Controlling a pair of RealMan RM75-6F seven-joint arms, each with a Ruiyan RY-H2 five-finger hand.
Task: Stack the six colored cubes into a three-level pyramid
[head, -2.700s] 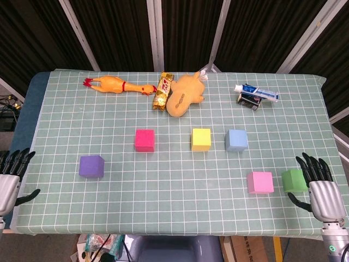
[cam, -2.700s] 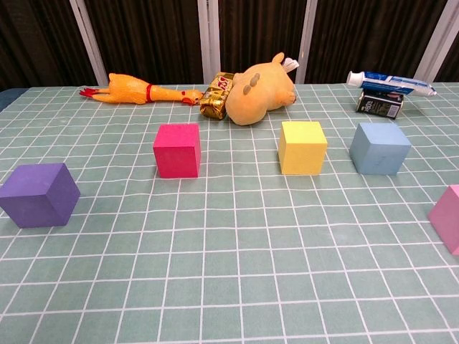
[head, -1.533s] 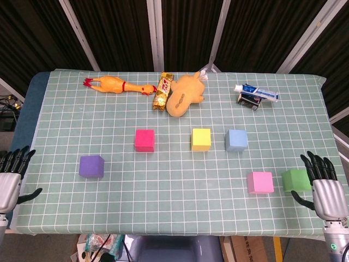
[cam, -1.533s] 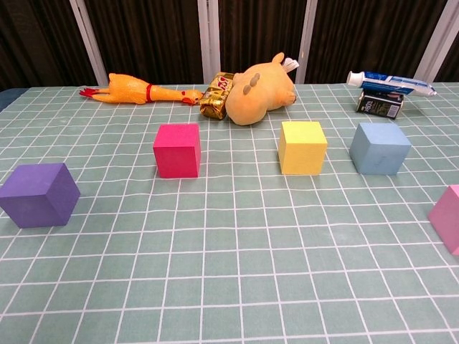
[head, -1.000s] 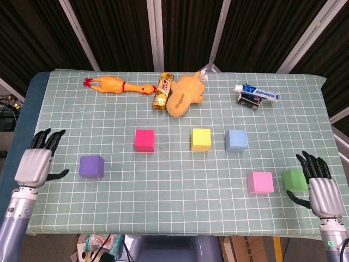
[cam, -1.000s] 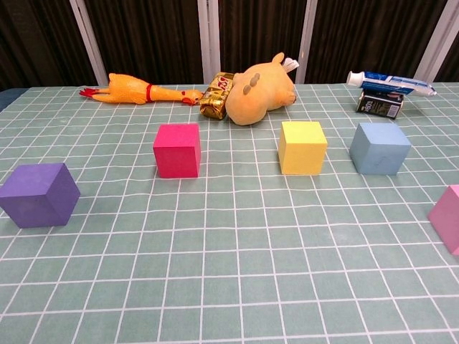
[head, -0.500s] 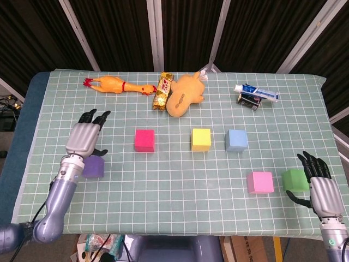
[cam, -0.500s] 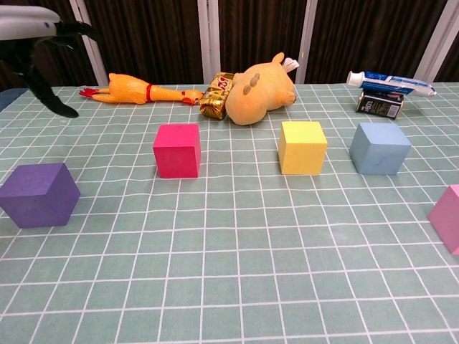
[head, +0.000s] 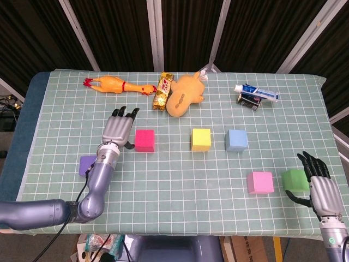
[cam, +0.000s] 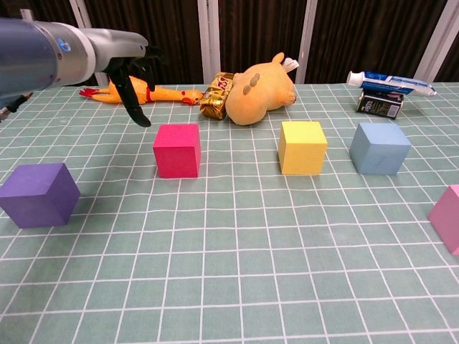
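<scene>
Since the magenta cube (head: 144,140) looks light, matte foam, pinch opposite flat sides; left hand (head: 118,131) hovers spread, empty, frame centre-left.

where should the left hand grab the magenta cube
Across its left and right side faces, coming down from above. The magenta cube sits flat and square to the grid with free space all round, and the left hand hovers open just to its left.

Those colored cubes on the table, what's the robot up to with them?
It is meant to stack them into a pyramid, but none are stacked yet. Its left hand hovers open beside the red cube, holding nothing. Its right hand waits open near the green cube at the table edge.
</scene>
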